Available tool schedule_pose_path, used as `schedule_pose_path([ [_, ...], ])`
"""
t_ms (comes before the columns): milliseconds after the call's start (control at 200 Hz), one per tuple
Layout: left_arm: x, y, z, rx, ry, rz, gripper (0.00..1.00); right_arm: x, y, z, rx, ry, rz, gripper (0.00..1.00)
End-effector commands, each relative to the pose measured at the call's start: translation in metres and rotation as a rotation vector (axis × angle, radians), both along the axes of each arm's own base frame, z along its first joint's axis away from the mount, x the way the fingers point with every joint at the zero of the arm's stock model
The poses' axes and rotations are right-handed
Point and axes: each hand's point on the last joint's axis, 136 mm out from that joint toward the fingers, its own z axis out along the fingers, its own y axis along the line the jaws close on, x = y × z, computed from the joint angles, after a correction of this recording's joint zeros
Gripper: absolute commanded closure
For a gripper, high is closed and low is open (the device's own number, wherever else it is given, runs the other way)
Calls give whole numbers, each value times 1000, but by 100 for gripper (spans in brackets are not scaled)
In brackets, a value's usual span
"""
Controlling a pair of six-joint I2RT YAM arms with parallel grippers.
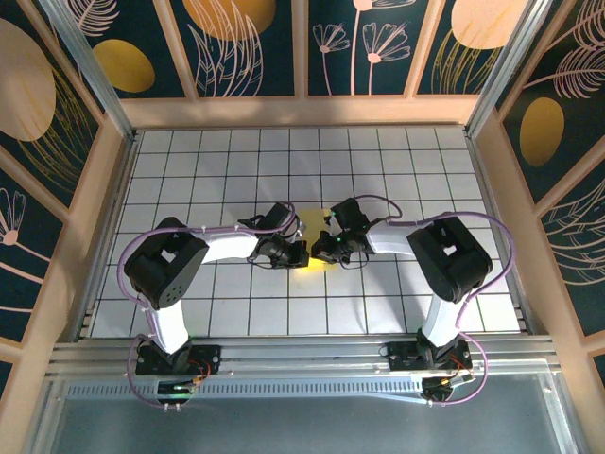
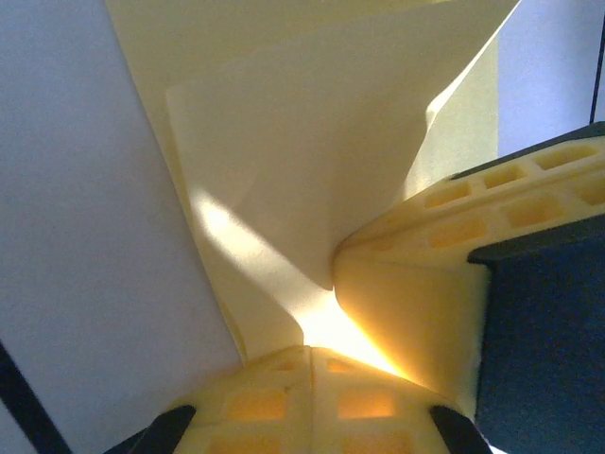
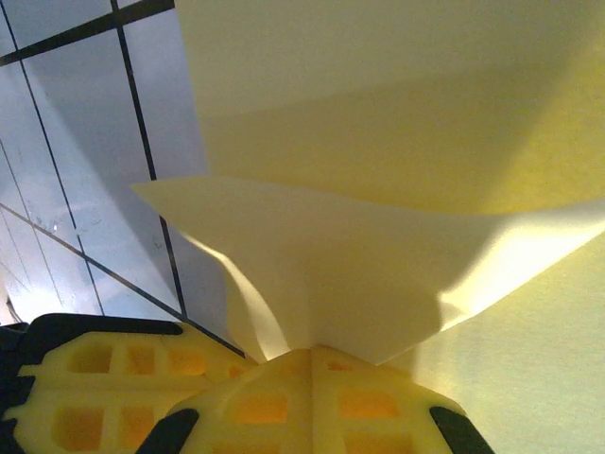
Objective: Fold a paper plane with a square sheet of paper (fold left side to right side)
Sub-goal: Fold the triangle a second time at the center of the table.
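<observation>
Left tool (image 2: 310, 359) and right tool (image 3: 312, 359) clamp the paper (image 2: 284, 170) mid-fold; the next move likely requires aligning edges, then creasing.

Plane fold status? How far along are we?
Done: the paper already shows creases and overlapping flaps, so some folds are in. In hand: left pincer and right pincer are both shut on it, fingertips close together. Left: no narrow dart shape is visible yet, so the final folds look outstanding.

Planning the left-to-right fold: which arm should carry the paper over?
Likely left arm: its jaws pinch the yellow paper from the left, free to sweep rightward; the right arm, also pinching it, can anchor.
</observation>
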Motion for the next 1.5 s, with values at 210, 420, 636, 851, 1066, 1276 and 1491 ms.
schedule_pose_path([
  [210,-11,23,-24,121,59,10,100,17,-17,-9,-76,-30,-39,100],
  [420,-12,24,-25,127,61,10,100,25,-24,-10,-81,-40,-53,100],
  [636,-13,26,-27,134,64,9,100,41,-42,-10,-91,-51,-97,100],
  [851,-14,26,-27,135,67,8,100,56,-61,-13,-108,-57,-128,100],
  [1066,-14,27,-27,132,64,8,100,71,-78,-12,-120,-65,-158,100],
  [1276,-14,26,-25,125,59,6,100,85,-90,-5,-121,-84,-175,100],
  [1491,-12,22,-22,111,53,5,100,84,-79,38,-49,-166,-172,100],
])
